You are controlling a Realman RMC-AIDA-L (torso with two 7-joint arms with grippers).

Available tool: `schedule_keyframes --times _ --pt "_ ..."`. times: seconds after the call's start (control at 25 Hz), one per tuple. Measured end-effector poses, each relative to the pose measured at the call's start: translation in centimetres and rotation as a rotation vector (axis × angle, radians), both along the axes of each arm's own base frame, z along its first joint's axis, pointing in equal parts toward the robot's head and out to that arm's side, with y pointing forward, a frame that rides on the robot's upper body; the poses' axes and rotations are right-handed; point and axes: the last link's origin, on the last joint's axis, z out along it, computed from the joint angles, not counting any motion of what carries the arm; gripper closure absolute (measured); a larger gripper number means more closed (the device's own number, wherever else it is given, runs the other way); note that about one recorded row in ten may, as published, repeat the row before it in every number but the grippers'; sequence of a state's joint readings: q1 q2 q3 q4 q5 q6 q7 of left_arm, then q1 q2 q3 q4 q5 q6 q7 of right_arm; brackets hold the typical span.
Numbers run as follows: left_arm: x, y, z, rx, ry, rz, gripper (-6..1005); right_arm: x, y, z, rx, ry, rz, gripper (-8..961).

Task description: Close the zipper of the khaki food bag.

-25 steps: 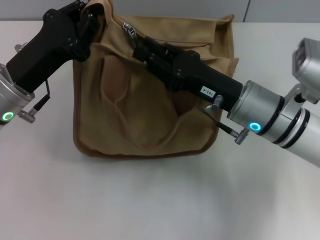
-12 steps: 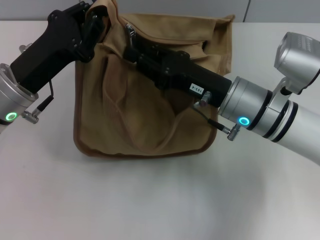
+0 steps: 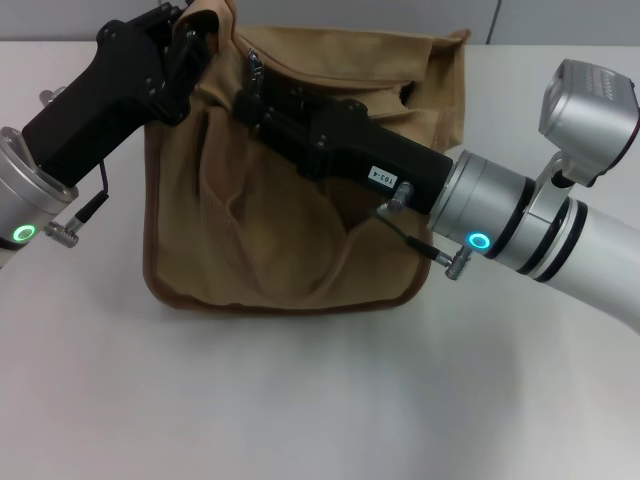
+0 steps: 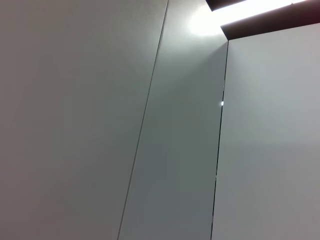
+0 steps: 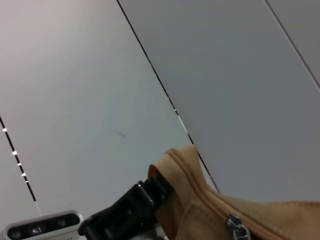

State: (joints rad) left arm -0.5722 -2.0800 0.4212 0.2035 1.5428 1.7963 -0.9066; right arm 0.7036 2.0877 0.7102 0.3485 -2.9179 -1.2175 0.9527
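The khaki food bag (image 3: 260, 230) lies on the white table, its top panel toward the back. My left gripper (image 3: 190, 35) is shut on the bag's top left corner and holds it up. The right wrist view shows that corner (image 5: 180, 167) pinched by the black left gripper (image 5: 131, 207). My right gripper (image 3: 247, 100) reaches across the bag from the right, its tip just below the silver zipper pull (image 3: 256, 66). The pull also shows in the right wrist view (image 5: 237, 226), at the end of the tan zipper line (image 5: 212, 201). The left wrist view shows wall panels and a bright light.
The white table (image 3: 300, 400) stretches in front of the bag. The right arm's black gripper body crosses over the bag's right side. A grey wall stands behind the table.
My right gripper has slid left along the bag's top toward the left corner. The zipper pull has shifted slightly left. The left gripper has kept its hold on the corner.
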Motion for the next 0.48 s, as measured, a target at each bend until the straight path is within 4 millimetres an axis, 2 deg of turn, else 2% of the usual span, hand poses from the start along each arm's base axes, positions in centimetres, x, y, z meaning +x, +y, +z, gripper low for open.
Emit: schedule_keyframes --times 0.48 --pt "-0.11 -0.05 0.01 0.003 0.002 0.004 961 -0.49 -0.03 0.04 -0.011 0.017 0.007 745"
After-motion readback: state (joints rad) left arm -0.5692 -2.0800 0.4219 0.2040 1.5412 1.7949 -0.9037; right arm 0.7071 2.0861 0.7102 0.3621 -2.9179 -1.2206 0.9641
